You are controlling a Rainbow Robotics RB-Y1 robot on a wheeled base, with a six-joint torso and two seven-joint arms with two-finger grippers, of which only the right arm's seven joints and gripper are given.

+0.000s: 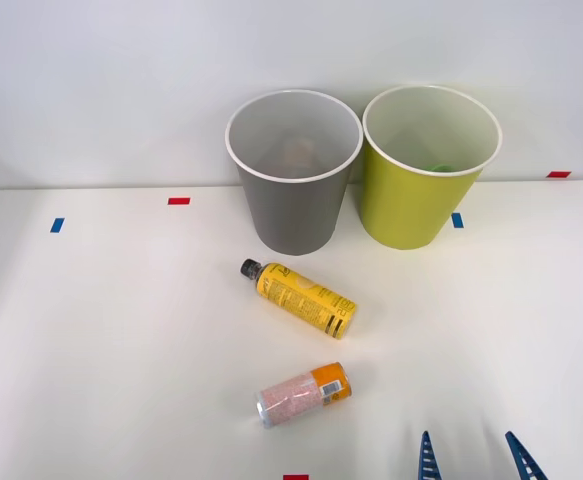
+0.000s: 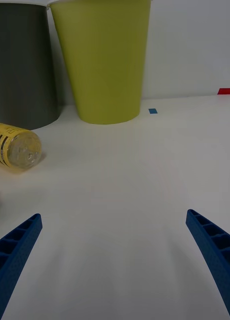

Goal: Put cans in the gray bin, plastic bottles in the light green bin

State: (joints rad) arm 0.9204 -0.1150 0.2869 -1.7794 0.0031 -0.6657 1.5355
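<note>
A pink-white speckled can (image 1: pixel 304 393) with an orange band lies on its side on the white table, near the front. Behind it lies the yellow plastic bottle (image 1: pixel 298 297) (image 2: pixel 16 146), black cap pointing back left. The gray bin (image 1: pixel 294 172) (image 2: pixel 22 67) and the light green bin (image 1: pixel 427 170) (image 2: pixel 104 60) stand upright side by side at the back, gray on the left. My right gripper (image 1: pixel 475 461) (image 2: pixel 114 260) is open at the table's front edge, to the right of the can, its blue ribbed fingers spread with nothing between them.
Small red tape marks (image 1: pixel 178 201) and blue tape marks (image 1: pixel 56 225) dot the table (image 1: pixel 121 340). A blue mark (image 2: pixel 153 111) lies just right of the green bin. A pale wall rises behind the bins. Something green lies inside the green bin, something pale inside the gray one.
</note>
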